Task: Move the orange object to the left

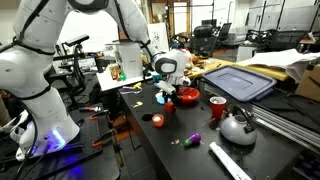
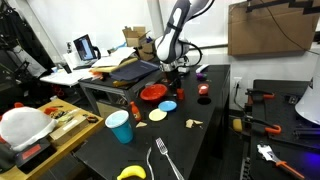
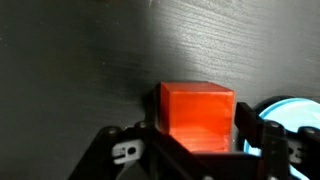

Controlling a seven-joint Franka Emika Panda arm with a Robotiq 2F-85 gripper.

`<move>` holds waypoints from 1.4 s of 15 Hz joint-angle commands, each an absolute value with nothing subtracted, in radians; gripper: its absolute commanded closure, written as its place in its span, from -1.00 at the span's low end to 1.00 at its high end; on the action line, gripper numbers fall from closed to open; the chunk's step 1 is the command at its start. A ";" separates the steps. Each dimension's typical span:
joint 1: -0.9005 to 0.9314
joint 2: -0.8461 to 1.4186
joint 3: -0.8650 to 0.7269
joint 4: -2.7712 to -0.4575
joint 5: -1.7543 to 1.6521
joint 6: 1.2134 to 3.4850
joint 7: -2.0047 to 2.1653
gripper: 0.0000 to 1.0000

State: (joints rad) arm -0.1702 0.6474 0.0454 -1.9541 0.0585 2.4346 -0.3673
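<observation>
White glossy arm [image 1: 28, 72], black end effector [image 3: 197, 148]

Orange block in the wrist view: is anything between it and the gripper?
No, nothing visible is in the way. The small red-orange cube-shaped block sits on the dark table right at the gripper. A round light-blue thing lies off to one side of the block, not between them.

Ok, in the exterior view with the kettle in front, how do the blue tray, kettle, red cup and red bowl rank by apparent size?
1. blue tray
2. kettle, though it stands nearer the camera
3. red cup and red bowl: they look alike in size, so I do not rank them
</observation>
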 commanded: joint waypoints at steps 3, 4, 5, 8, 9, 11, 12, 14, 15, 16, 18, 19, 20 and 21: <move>-0.146 0.644 0.055 -1.958 0.032 2.456 -0.363 -0.02; -0.144 0.645 0.058 -1.956 0.031 2.453 -0.364 0.13; -0.139 0.643 0.056 -1.955 0.028 2.450 -0.362 0.28; -0.126 0.629 0.043 -1.961 0.016 2.443 -0.345 0.50; -0.124 0.621 0.040 -1.967 0.012 2.443 -0.340 0.50; -0.122 0.592 0.031 -1.989 -0.001 2.443 -0.330 0.50; -0.119 0.568 0.024 -2.005 -0.012 2.447 -0.323 0.50; -0.111 0.522 0.023 -2.032 -0.035 2.455 -0.324 0.50; -0.110 0.500 0.030 -2.043 -0.044 2.455 -0.332 0.50; -0.100 0.472 0.034 -2.056 -0.059 2.456 -0.333 0.50; -0.079 0.419 0.048 -2.083 -0.080 2.455 -0.342 0.50; -0.067 0.391 0.062 -2.095 -0.087 2.451 -0.353 0.50; -0.052 0.368 0.073 -2.108 -0.095 2.453 -0.359 0.50; -0.037 0.349 0.089 -2.115 -0.099 2.449 -0.372 0.50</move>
